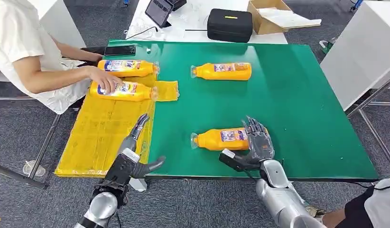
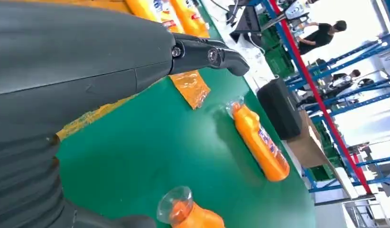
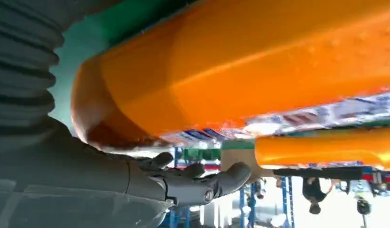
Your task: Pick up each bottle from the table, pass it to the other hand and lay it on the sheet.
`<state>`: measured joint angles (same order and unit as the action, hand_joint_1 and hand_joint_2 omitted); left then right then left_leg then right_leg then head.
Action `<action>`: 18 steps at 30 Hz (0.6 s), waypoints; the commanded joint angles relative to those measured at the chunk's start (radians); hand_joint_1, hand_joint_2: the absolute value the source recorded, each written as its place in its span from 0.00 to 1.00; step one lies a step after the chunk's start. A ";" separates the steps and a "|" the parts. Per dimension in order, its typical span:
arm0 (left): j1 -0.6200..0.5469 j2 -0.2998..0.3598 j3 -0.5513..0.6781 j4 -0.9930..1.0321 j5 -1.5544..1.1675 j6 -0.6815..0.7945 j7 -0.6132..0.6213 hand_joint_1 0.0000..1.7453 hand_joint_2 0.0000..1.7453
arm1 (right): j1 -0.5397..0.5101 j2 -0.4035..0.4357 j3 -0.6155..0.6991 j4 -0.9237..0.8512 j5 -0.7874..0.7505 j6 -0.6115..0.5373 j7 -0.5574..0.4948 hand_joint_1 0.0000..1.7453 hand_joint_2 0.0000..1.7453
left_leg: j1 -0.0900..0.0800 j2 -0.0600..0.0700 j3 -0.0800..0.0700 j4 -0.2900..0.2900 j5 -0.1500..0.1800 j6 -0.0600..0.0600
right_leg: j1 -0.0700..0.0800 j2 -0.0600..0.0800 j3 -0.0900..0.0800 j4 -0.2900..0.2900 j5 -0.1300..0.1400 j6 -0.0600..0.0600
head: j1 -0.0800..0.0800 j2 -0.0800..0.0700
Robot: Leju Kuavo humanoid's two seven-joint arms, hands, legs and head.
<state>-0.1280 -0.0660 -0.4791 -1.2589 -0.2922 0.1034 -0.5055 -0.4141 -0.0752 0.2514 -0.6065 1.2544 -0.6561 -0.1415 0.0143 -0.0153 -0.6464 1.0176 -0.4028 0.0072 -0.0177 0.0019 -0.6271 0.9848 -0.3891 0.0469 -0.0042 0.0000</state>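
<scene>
an industrial test hall or robotics lab, seen from the robot's head camera: a green-topped work table (image 1: 297,95) on a metal frame stands on grey carpet tiles (image 1: 193,204), with a white bench (image 1: 193,19) at the top centre of the frame holding a tablet (image 1: 158,11), a black equipment case (image 1: 229,24) and an open cardboard box (image 1: 266,16). in the left wrist view, blue and red steel racking (image 2: 321,102) runs along the right of the frame, where people (image 2: 326,33) stand under bright light.
</scene>
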 commanded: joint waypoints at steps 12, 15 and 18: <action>-0.018 -0.063 0.063 0.049 0.051 -0.023 0.014 0.00 1.00 | -0.114 -0.047 0.094 0.167 0.075 0.379 0.154 0.04 1.00 | 0.000 -0.001 0.006 0.000 -0.001 0.001 | 0.000 -0.002 0.007 -0.001 -0.001 -0.002 | 0.000 0.000; -0.024 -0.069 0.062 0.059 0.054 -0.024 0.014 0.00 1.00 | -0.136 -0.044 0.091 0.202 0.062 0.475 0.179 1.00 1.00 | 0.000 0.001 0.012 -0.001 -0.001 0.001 | 0.001 -0.001 0.010 -0.003 0.001 -0.003 | 0.000 0.000; -0.041 -0.080 0.060 0.084 0.055 -0.023 0.014 0.00 1.00 | -0.152 -0.044 0.078 0.235 0.036 0.588 0.203 1.00 1.00 | 0.000 0.000 0.012 -0.001 0.000 0.001 | 0.001 -0.001 0.006 -0.003 0.001 -0.003 | 0.000 0.000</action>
<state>-0.1241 -0.1228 -0.4334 -1.2581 -0.2407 0.0835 -0.4971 -0.5378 -0.1011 0.3067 -0.5516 1.3203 -0.2692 0.0153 0.0140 -0.0139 -0.6350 1.0175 -0.4037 0.0078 -0.0179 0.0039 -0.6182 0.9830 -0.3887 0.0456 -0.0042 0.0000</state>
